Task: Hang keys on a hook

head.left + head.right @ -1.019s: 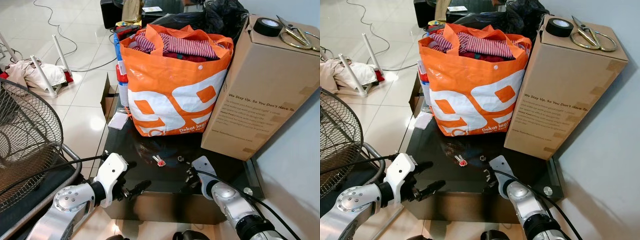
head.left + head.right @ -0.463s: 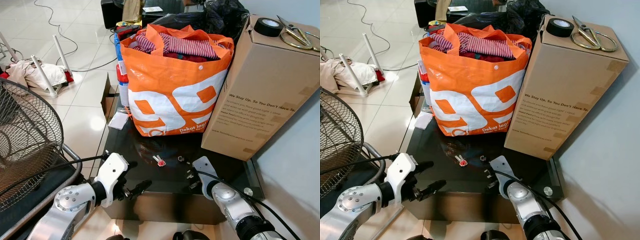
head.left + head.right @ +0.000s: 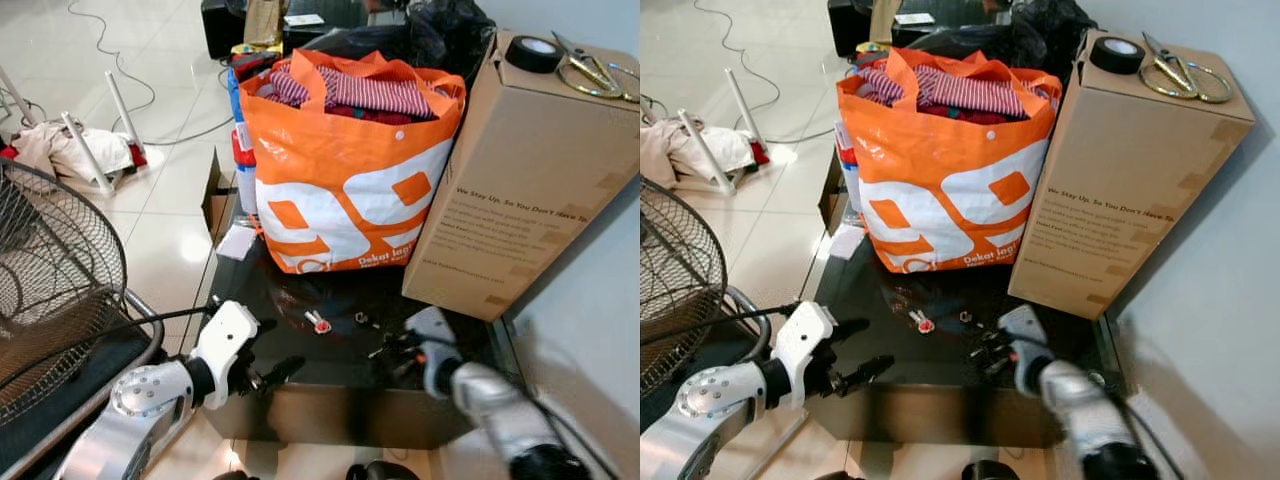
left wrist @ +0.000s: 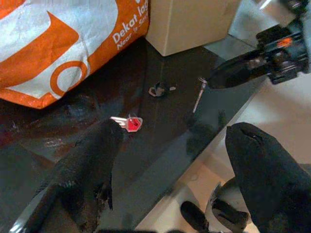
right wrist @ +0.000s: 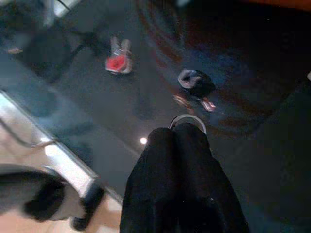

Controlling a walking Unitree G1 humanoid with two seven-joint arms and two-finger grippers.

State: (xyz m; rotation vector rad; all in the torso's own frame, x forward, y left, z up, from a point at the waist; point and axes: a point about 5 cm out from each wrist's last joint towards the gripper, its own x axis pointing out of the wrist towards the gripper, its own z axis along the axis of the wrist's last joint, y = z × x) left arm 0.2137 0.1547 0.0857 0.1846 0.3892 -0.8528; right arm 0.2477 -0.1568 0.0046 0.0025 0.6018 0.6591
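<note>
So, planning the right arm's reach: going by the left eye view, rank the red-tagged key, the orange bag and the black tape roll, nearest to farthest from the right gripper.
1. Red-tagged key, on the black table, to the left of the right gripper.
2. Orange bag, standing farther back on the table.
3. Black tape roll, atop the cardboard box on the right.

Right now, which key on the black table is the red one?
The key with the red head, lying nearest the left gripper. The other small piece, nearer the right gripper, is dark metal with no red.
</note>
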